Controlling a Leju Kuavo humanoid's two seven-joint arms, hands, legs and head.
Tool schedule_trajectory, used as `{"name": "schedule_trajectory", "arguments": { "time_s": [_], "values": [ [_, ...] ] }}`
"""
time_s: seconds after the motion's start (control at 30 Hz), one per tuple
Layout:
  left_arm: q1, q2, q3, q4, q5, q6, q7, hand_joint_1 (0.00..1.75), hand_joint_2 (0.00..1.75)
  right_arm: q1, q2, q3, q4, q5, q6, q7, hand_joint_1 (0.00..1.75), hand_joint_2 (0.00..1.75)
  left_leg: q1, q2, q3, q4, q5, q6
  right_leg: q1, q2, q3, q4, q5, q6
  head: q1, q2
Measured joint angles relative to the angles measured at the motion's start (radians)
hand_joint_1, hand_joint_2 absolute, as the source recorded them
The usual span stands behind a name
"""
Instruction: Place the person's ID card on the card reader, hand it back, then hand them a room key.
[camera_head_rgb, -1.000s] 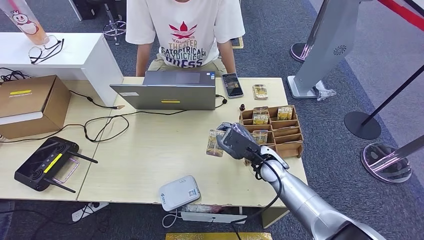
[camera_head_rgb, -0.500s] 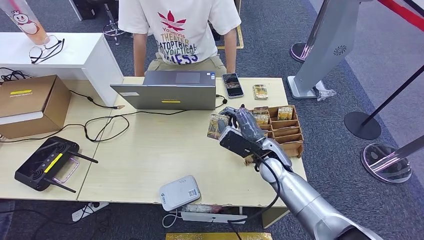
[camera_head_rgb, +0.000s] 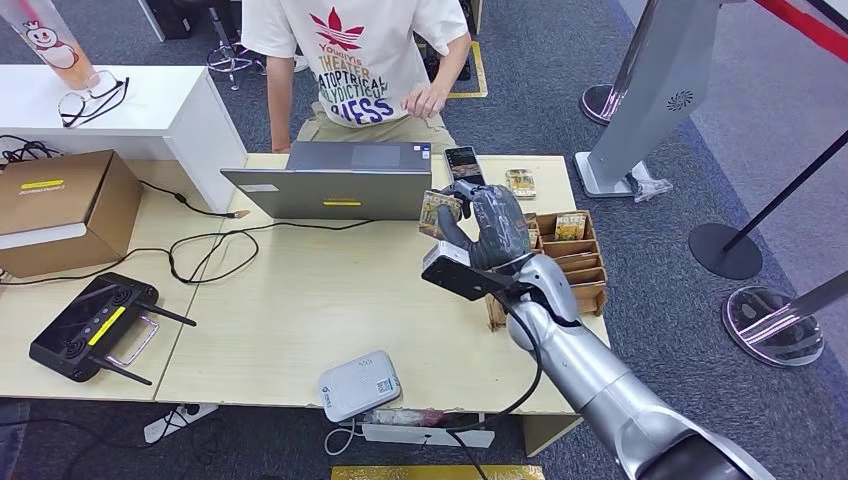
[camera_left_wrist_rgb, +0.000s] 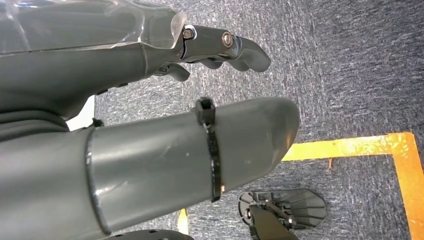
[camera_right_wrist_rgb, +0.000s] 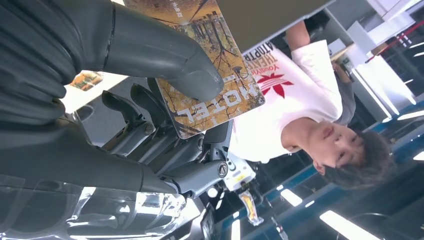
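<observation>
My right hand (camera_head_rgb: 487, 228) pinches a yellow-brown room key card (camera_head_rgb: 438, 213) marked HOTEL and holds it raised over the desk beside the laptop (camera_head_rgb: 335, 180), toward the person (camera_head_rgb: 360, 60) standing behind the desk. In the right wrist view the thumb (camera_right_wrist_rgb: 165, 55) presses the room key card (camera_right_wrist_rgb: 210, 95) against the fingers. The person's hand (camera_head_rgb: 427, 99) hangs at waist height, apart from the card. The white card reader (camera_head_rgb: 358, 384) lies at the desk's front edge. My left hand (camera_left_wrist_rgb: 150, 150) hangs over grey carpet, holding nothing, its fingers open and extended.
A wooden card rack (camera_head_rgb: 565, 258) with more key cards stands right of my right hand. A phone (camera_head_rgb: 463, 162) and another card (camera_head_rgb: 519, 183) lie at the desk's far edge. A black controller (camera_head_rgb: 90, 326), a cardboard box (camera_head_rgb: 60, 205) and cables occupy the left side.
My right hand has carried the room key card up and away from me, from mid-desk to beside the laptop. The person has stepped back slightly and lifted a hand to waist height.
</observation>
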Motion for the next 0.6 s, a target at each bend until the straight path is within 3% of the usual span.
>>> {"name": "schedule_trajectory", "arguments": {
  "time_s": [0.6],
  "values": [
    [0.000,-0.001,0.000,0.000,0.012,0.009,0.001,0.00,0.00,-0.154,0.130,0.018,0.229,0.126,-0.184,0.001,1.75,1.75,0.000,0.000,0.000,0.000,0.000,0.000,0.000,0.000,0.000,0.000,0.000,0.000,0.000,0.000]
  ]
}}
